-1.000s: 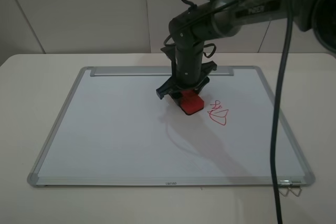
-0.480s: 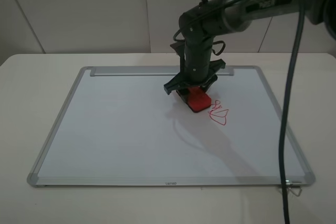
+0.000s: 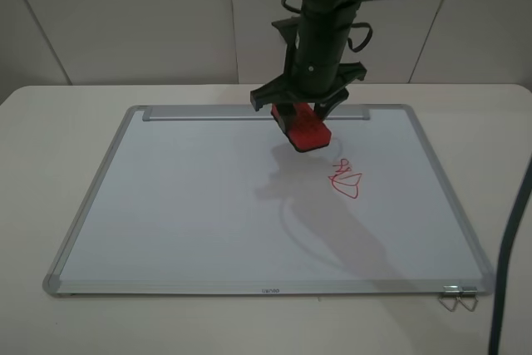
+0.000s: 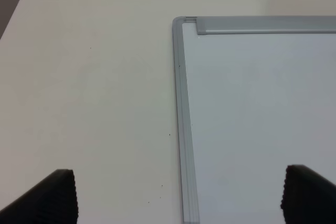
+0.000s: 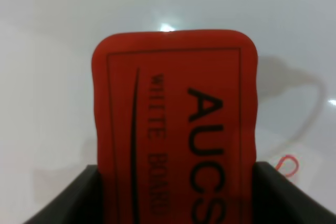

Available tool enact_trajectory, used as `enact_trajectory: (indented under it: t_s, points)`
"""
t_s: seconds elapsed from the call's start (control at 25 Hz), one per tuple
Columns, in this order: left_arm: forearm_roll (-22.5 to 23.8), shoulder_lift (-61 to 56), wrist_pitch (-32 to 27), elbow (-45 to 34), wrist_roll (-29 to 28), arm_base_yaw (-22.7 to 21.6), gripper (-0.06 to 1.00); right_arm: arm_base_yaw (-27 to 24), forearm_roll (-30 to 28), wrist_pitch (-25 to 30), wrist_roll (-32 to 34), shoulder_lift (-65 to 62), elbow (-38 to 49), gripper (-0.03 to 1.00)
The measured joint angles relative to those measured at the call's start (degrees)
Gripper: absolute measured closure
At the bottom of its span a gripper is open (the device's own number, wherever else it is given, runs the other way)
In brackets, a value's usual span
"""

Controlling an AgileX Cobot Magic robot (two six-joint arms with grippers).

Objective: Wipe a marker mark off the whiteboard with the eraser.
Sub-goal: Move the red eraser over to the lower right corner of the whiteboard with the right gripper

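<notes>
The whiteboard (image 3: 199, 205) lies flat on the table, its silver strip along the far edge. My right gripper (image 3: 303, 122) is shut on the red eraser (image 3: 306, 134), which hangs above the board's far middle and casts a separate shadow. In the right wrist view the eraser (image 5: 176, 124) fills the middle of the frame, lettering up. The only red on the board is the small narrow scribble (image 3: 345, 179) with a pointed loop, right of the eraser. The wider marker mark does not show. My left gripper (image 4: 178, 198) is open over the board's left frame (image 4: 181, 103).
The pale table (image 3: 50, 139) surrounds the board. A metal clip (image 3: 460, 298) sits at the board's front right corner. A dark cable (image 3: 507, 280) hangs down at the right edge. A wall stands close behind.
The right gripper slid the eraser a little to the right on the board, then lifted it up off the surface. The small scribble is unchanged.
</notes>
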State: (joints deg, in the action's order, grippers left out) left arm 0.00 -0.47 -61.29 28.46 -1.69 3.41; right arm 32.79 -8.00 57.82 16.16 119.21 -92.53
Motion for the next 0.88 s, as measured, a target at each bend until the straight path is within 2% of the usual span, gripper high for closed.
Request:
enact_trajectory:
  t_s: [0.24,0.52,0.72,0.88]
  points:
    - [0.0,0.0,0.0,0.0,0.0,0.0,0.17,-1.7,0.1,1.7,0.7,-1.1,1.9,0.48]
    - [0.0,0.0,0.0,0.0,0.0,0.0,0.17,-8.1,-0.8,-5.0,2.7,-12.2,19.2,0.48]
    - [0.0,0.0,0.0,0.0,0.0,0.0,0.17,-12.1,-4.8,-10.7,8.6,-20.7,33.4,0.48]
    - [0.0,0.0,0.0,0.0,0.0,0.0,0.17,-13.3,-6.1,-16.2,12.7,-24.2,41.5,0.48]
